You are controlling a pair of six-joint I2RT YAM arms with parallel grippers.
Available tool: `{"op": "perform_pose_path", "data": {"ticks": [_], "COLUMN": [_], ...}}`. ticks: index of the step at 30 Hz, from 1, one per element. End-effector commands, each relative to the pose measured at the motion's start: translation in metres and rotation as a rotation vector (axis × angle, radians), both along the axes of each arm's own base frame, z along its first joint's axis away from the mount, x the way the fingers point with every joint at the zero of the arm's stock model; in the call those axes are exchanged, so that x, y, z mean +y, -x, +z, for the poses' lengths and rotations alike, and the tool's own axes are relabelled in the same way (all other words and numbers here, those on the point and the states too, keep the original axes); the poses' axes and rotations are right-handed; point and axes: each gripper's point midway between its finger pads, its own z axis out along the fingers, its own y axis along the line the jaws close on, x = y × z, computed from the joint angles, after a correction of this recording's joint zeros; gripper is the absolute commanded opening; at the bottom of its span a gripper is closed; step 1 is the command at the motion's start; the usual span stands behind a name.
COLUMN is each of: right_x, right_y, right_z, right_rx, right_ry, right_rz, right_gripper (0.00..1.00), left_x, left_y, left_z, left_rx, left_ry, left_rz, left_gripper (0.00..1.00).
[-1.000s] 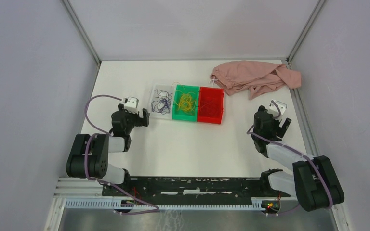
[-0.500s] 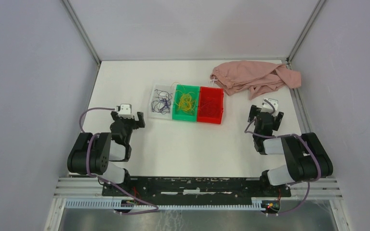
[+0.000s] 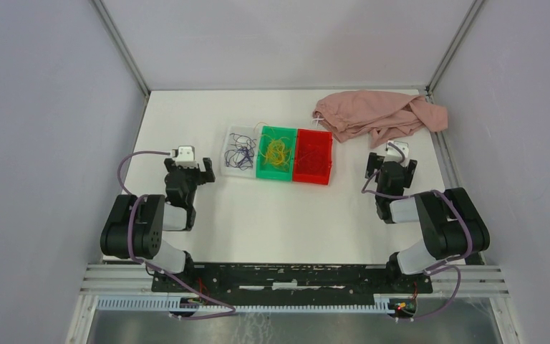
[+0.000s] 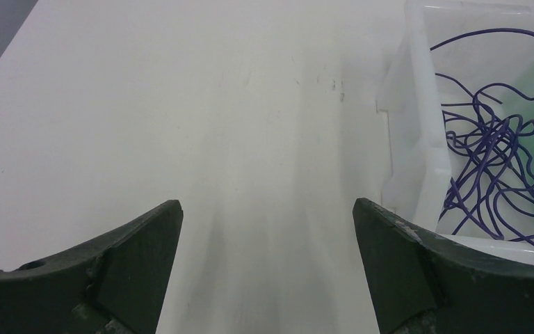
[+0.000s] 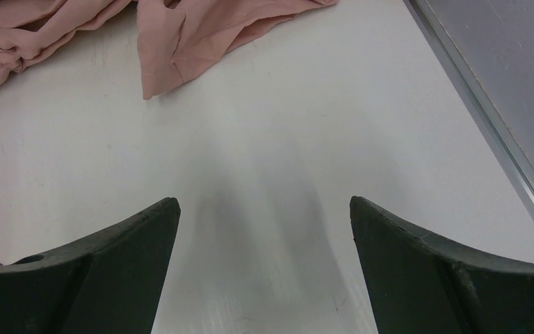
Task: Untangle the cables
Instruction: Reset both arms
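Plainly, two bunches of wire can be counted, each in its own bin. One bunch, the purple cables (image 3: 240, 153), lies loose in the clear bin (image 3: 238, 173). From the left wrist they (image 4: 490, 149) show as thin strands looping over one another inside that bin's pale wall (image 4: 410, 139). The other bunch, the yellow cables (image 3: 276, 153), sits in the green bin (image 3: 276, 177). A third bin, the red bin (image 3: 311, 179), may hold red strands, though from above they blend with its colour too much to be sure. The three bins stand in one row, touching side to side, clear on the left, green in the middle, red on the right, near the middle of the white table (image 3: 279, 215).

One pink cloth (image 3: 376, 115) lies crumpled at the far right corner, its left end close to the red bin.

Two arms flank the row. The left gripper (image 3: 188, 166) is just beside the clear bin, its two fingers spread wide over bare table with nothing between them (image 4: 265, 209). The right gripper (image 3: 391, 166) is likewise spread wide and holds nothing (image 5: 264, 203), near the cloth's edge (image 5: 181, 35) and apart from the red bin.
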Motion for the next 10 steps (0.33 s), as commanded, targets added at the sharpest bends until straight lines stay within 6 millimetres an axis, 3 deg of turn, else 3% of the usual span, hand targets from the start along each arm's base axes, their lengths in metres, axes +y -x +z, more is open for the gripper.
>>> {"op": "perform_pose_path", "data": {"ticks": [1,10], "right_x": [0.0021,0.0025], "right_y": [-0.0125,-0.0126], "right_z": [0.0211,0.0210], "right_rx": [-0.072,-0.072], "right_ry": [-0.014,-0.014], "right_rz": [0.009,0.010], "right_gripper": [0.99,0.99], "left_x": [0.0024,0.0024], "left_y": [-0.0043,-0.0049], "left_z": [0.0098,0.0100], "left_rx": [-0.037,-0.037], "left_ry": [0.028,0.030], "left_rz": [0.029,0.030], "left_gripper": [0.99,0.99]}}
